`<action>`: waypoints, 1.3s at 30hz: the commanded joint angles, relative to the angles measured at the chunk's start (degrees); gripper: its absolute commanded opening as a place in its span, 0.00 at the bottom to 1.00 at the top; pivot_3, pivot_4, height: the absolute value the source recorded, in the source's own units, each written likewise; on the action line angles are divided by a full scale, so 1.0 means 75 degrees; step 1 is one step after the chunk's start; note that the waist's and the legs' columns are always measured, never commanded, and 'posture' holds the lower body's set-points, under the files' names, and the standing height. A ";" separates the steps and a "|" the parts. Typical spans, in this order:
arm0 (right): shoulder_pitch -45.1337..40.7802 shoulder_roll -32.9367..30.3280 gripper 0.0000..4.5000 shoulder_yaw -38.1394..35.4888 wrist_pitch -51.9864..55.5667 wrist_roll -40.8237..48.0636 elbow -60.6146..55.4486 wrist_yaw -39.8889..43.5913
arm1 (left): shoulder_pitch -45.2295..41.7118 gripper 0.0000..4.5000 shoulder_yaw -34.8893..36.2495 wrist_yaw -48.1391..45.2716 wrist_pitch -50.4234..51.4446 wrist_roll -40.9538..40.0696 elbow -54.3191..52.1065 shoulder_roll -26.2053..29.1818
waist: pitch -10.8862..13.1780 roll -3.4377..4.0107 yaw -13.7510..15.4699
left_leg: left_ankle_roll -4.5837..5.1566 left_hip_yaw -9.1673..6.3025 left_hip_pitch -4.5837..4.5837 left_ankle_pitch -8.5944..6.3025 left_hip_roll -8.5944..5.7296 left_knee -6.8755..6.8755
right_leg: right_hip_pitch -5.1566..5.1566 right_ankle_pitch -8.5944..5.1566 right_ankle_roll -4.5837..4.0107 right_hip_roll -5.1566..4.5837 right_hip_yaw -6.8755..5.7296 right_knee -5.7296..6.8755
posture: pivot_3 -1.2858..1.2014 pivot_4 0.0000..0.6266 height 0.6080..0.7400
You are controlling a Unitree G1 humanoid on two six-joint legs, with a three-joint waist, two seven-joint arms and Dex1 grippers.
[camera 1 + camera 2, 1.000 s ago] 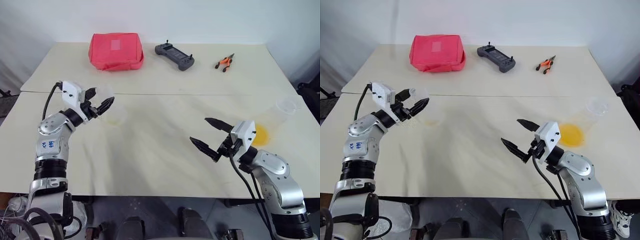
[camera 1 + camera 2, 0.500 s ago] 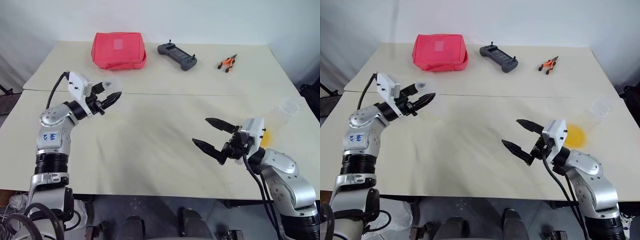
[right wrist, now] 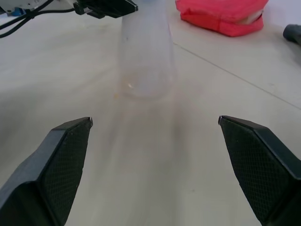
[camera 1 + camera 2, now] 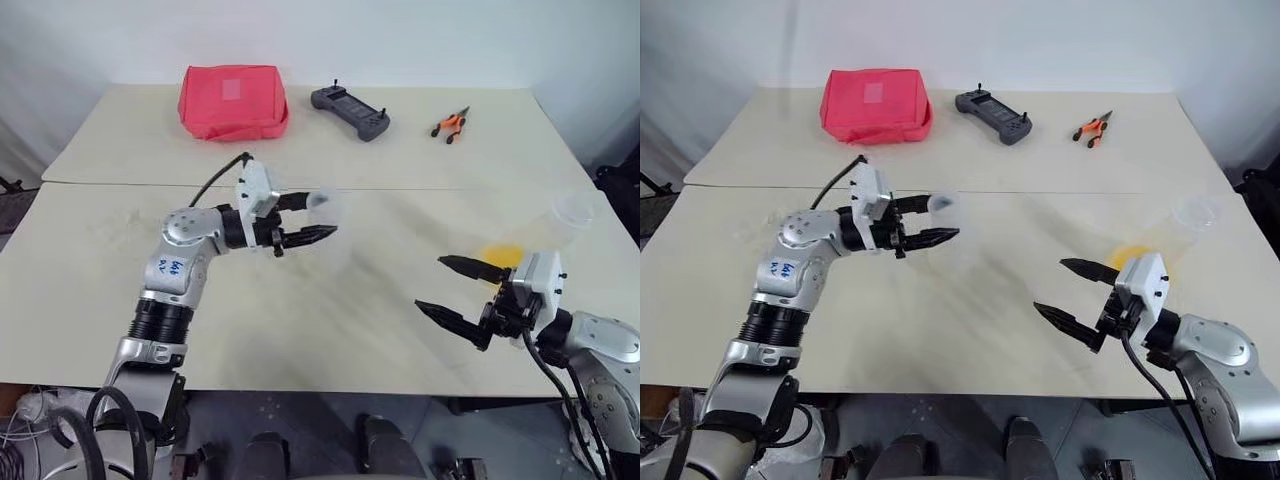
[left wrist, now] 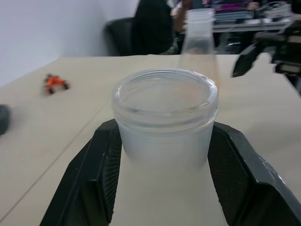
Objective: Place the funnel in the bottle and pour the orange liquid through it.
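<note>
We hold the bottle [image 5: 165, 117] by its neck in our left gripper [image 4: 310, 218], the two black fingers [image 5: 101, 165] pressed against either side just under its open rim, above the middle of the table [image 4: 300, 330]. In the head views the bottle shows as a blurred translucent shape hanging from those fingers. Our right gripper [image 4: 462, 296] hovers above the table near its right edge, fingers spread wide apart and grasping nothing. Just behind it, by the right edge, the orange liquid [image 4: 500, 256] shows as a bright patch in the bottom of a tall clear container [image 4: 572, 212]. Along the far edge lie a red pouch [image 4: 232, 100], a grey controller [image 4: 349, 110] and orange-handled pliers [image 4: 449, 124]. We cannot make out the funnel.
</note>
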 commanded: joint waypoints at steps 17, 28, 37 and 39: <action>0.0358 0.0091 1.00 -0.0254 -0.0140 0.0104 -0.0815 -0.0584 | -0.0234 0.87 -0.0689 -0.0489 -0.0879 0.0606 0.1083 -0.0955 | 0.0002 -0.0004 0.0017 | 0.0018 -0.0005 -0.0011 -0.0010 -0.0001 0.0044 | 0.0007 0.0005 0.0009 0.0001 0.0001 0.0001 | 0.52 0.24 1.00; 0.0293 -0.0062 1.00 -0.0270 -0.0027 0.0229 -0.0827 -0.0494 | -0.0093 1.00 -0.0319 -0.0426 0.0004 0.0294 0.0394 -0.0461 | 0.0002 -0.0004 0.0027 | 0.0023 -0.0007 -0.0012 -0.0013 0.0000 0.0050 | 0.0010 0.0005 0.0010 0.0001 0.0001 0.0005 | 0.52 0.24 1.00; 0.0224 -0.0557 1.00 -0.0178 0.0259 0.0504 -0.0745 0.0312 | -0.0023 1.00 0.0808 0.0112 0.0622 -0.0091 -0.0049 0.0396 | 0.0003 -0.0004 0.0010 | 0.0028 -0.0010 -0.0010 -0.0015 0.0000 0.0053 | 0.0011 0.0005 0.0010 0.0001 0.0001 0.0010 | 0.52 0.24 1.00; 0.0006 -0.0579 1.00 -0.0154 0.0283 0.0579 -0.0665 0.0425 | 0.0291 1.00 0.1116 0.0247 0.0858 -0.0231 -0.0495 0.0712 | 0.0003 -0.0004 -0.0013 | 0.0028 -0.0011 -0.0010 -0.0016 0.0000 0.0052 | 0.0011 0.0005 0.0010 0.0001 0.0000 0.0012 | 0.52 0.24 1.00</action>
